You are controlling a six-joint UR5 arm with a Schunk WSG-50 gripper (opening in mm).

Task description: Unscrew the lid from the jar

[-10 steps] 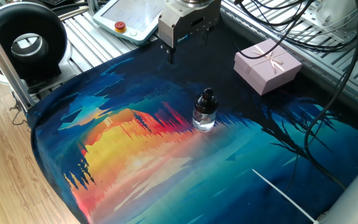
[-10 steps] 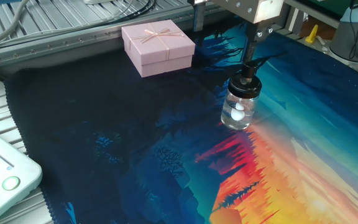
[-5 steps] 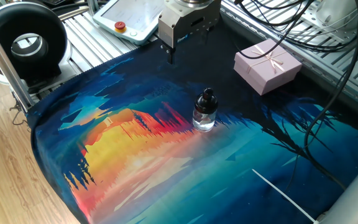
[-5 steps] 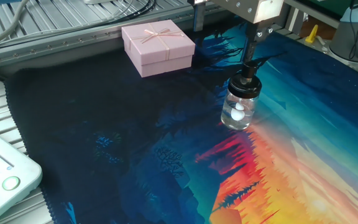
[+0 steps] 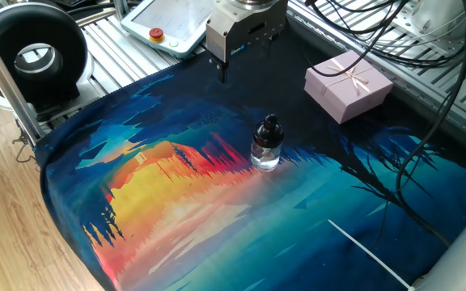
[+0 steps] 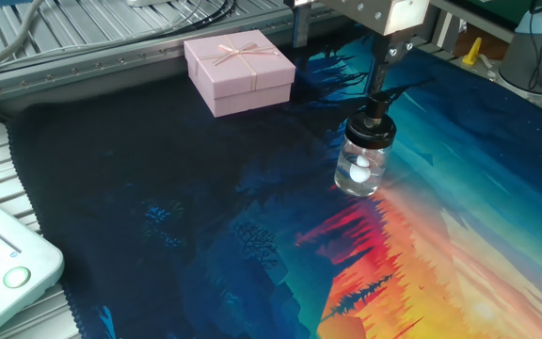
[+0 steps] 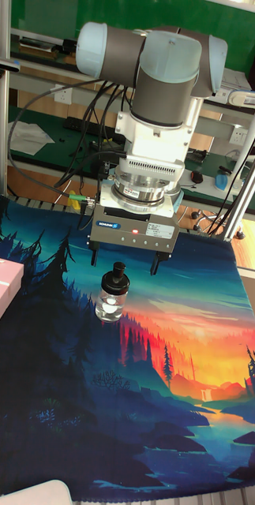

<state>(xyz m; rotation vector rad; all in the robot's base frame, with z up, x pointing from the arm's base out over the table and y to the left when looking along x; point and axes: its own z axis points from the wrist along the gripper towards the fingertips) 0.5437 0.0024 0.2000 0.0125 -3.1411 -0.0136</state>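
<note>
The jar (image 5: 265, 153) is a small clear glass bottle with a white bit inside, upright on the painted cloth, also seen as the jar (image 6: 360, 171) and the jar (image 7: 110, 301). The black knobbed lid (image 5: 270, 127) sits on its neck, likewise the lid (image 6: 376, 123) and the lid (image 7: 117, 276). My gripper (image 7: 124, 261) hangs open, higher than the lid, touching nothing; its two fingers stand wide apart to either side of the lid in the tall view. In the fixed views the gripper (image 5: 245, 56), or gripper (image 6: 340, 47), holds nothing.
A pink ribboned gift box (image 5: 348, 86) sits on the cloth's far side, beside dangling black cables (image 5: 427, 65). A white teach pendant (image 5: 164, 24) and a black round device (image 5: 35, 52) lie beyond the cloth edge. A white strip juts out over the cloth near the front.
</note>
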